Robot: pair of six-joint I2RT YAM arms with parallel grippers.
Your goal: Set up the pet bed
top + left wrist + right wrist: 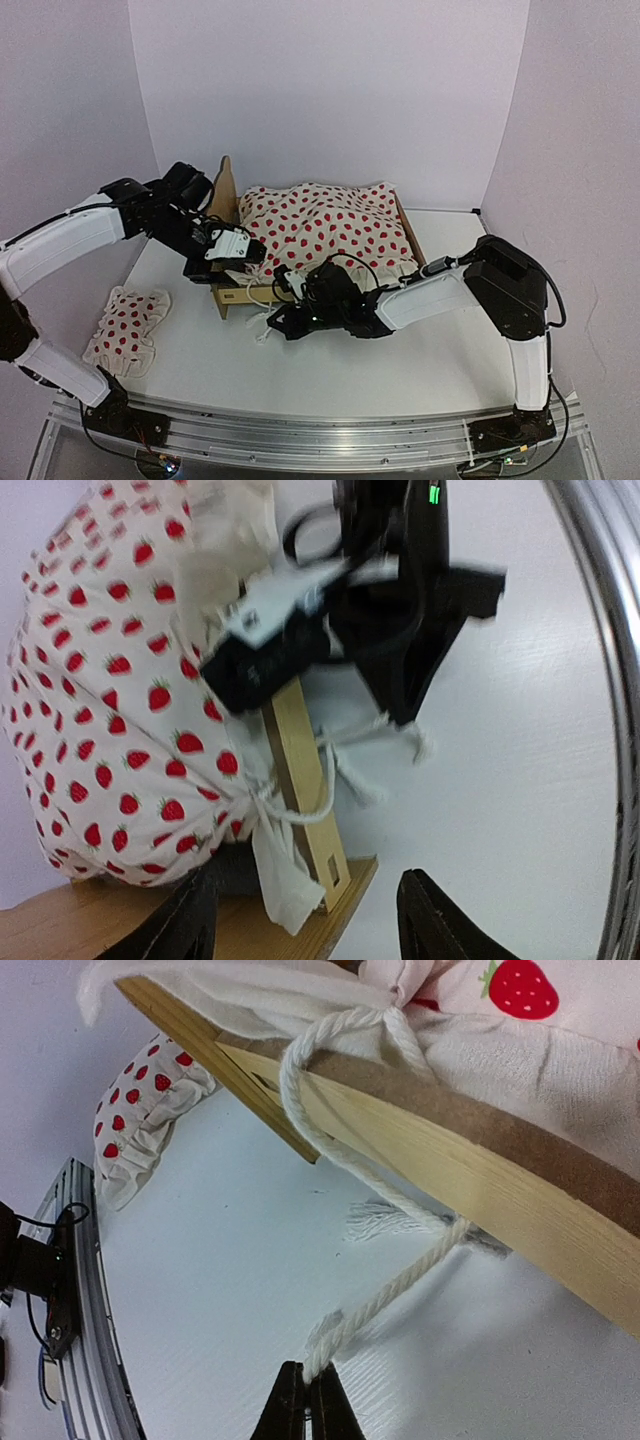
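The pet bed (pixel 238 296) sits toward the far middle of the white table (pixel 400 350), lengthwise from left to right. It is a small frame of pale plywood. The tall peaked headboard (pixel 223 200) stands at its left end and a low board (pixel 405 225) closes the right end. Most of the frame is hidden under a puffy cream cloth (pixel 330 225) printed with red strawberries, which is heaped across the top and spills over the near rail. In the left wrist view a dark strip shows under the cloth's edge at the frame's corner. A white twisted cord (pixel 390 1290) loops over the near rail and trails onto the table just in front of the bed. The right gripper (pixel 306 1385) lies low on the table near that rail, its fingers pressed together with the frayed end of the cord pinched between them. The left gripper (pixel 310 905) hovers at the bed's near left corner with its fingers (pixel 195 920) spread, gripping nothing. A small pillow (pixel 128 322) in the same strawberry print lies on the near left of the table, well apart from the bed.
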